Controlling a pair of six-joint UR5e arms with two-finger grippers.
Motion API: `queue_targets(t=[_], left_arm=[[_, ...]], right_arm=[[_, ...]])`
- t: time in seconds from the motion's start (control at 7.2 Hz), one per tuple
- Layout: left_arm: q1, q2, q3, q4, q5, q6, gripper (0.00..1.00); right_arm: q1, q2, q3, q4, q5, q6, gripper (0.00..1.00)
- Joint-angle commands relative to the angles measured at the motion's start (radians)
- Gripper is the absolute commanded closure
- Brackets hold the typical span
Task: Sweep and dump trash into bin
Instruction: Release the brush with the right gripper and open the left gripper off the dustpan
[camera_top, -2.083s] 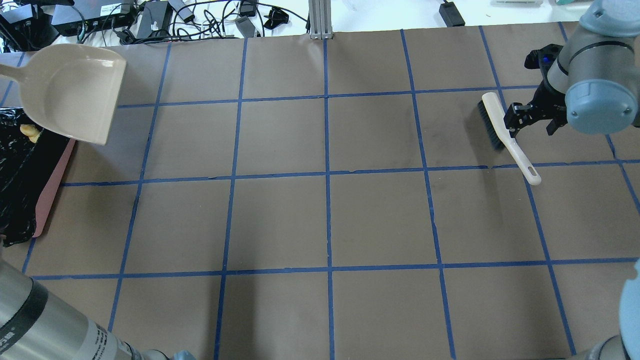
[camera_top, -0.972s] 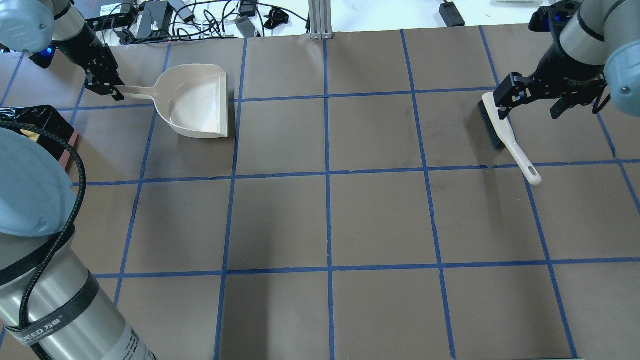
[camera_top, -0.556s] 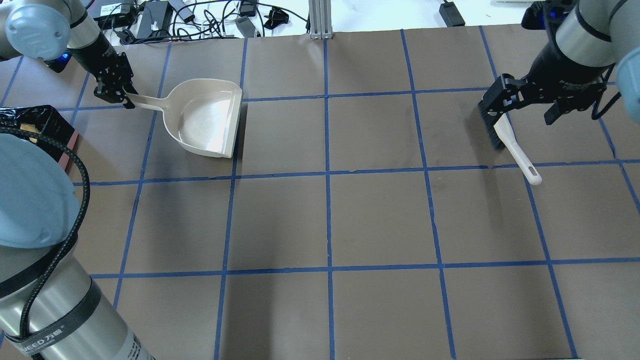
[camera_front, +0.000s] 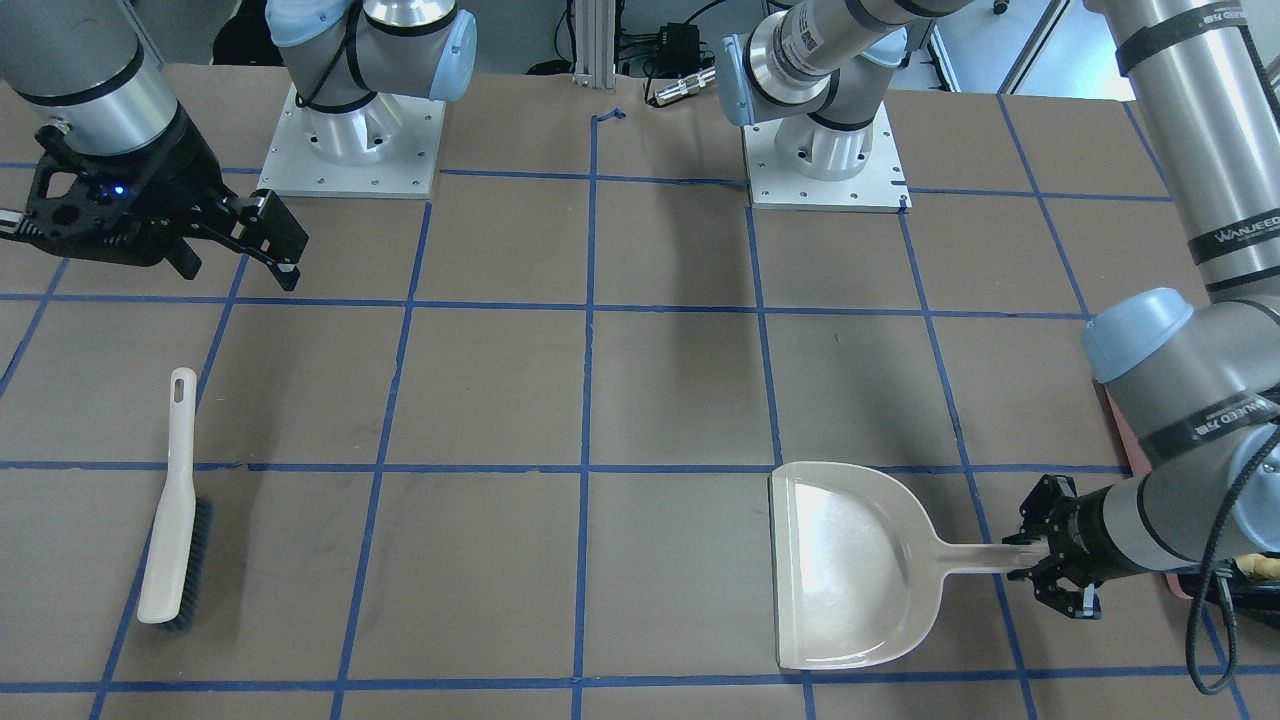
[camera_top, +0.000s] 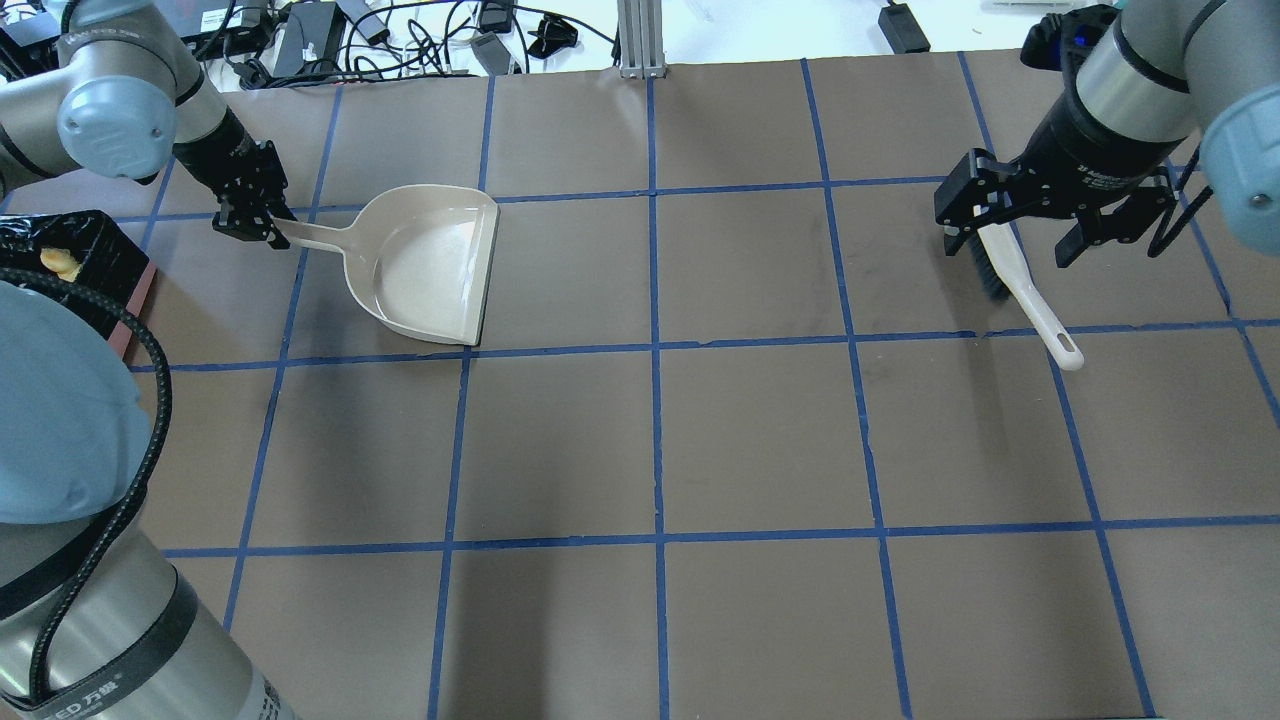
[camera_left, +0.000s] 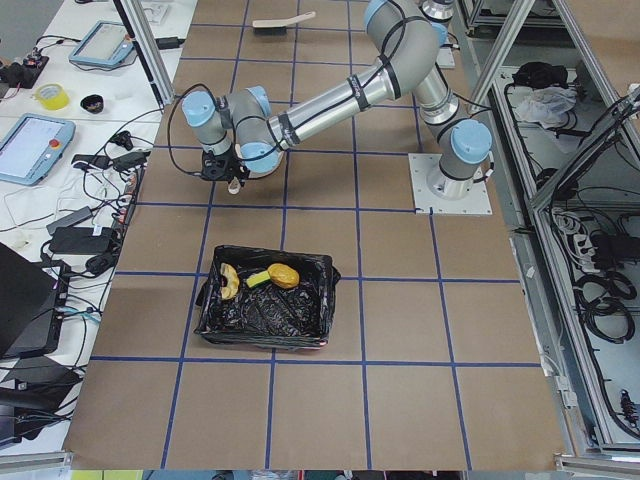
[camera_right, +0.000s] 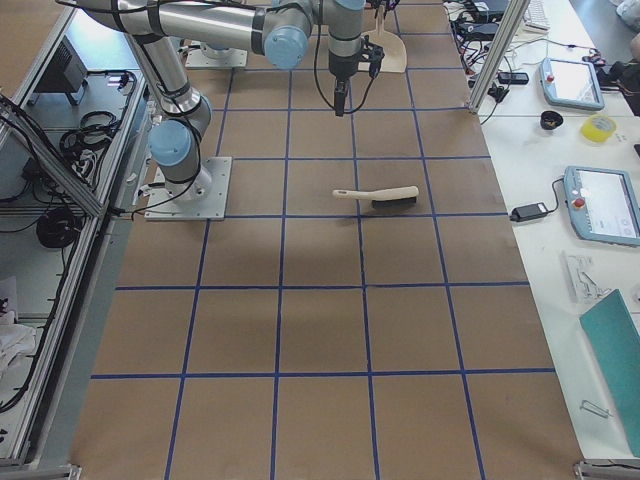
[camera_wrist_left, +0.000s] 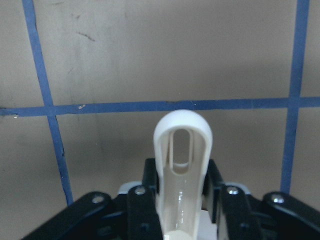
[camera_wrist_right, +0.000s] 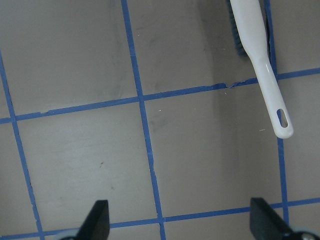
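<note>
Trash (camera_left: 283, 274) — all in bin (camera_left: 265, 328); my left gripper (camera_top: 268, 228) grips dustpan (camera_top: 430, 270), shifted further inward; right gripper (camera_top: 1008, 238) wide above brush (camera_top: 1030, 300).

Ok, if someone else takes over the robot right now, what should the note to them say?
Left hand: shut on the handle of the dustpan, which looks empty, on or just above the table.
Right hand: open, empty, raised near the brush, which lies flat.
Bin: holds the yellow wedge, rind slice and brown nugget.
Done: trash dumped; no scraps show on the table.
Left: probably just release the dustpan.
</note>
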Motion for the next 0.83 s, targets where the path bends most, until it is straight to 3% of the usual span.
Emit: queue_targets(t=[0.0, 0.28, 0.42, 0.69], left_arm=[[0.001, 0.024, -0.042, 0.024, -0.001, 0.003, 1.00], [0.001, 0.027, -0.045, 0.026, 0.000, 0.003, 0.72], [0.001, 0.030, -0.045, 0.026, 0.000, 0.003, 0.66], [0.004, 0.030, -0.041, 0.029, 0.000, 0.002, 0.59]], right_arm=[[0.080, 0.010, -0.002, -0.041, -0.007, 0.007, 0.00], [0.110, 0.042, -0.023, -0.047, -0.012, 0.006, 0.00], [0.116, 0.061, -0.060, -0.032, -0.062, -0.002, 0.00], [0.172, 0.062, -0.102, -0.014, -0.067, 0.007, 0.00]])
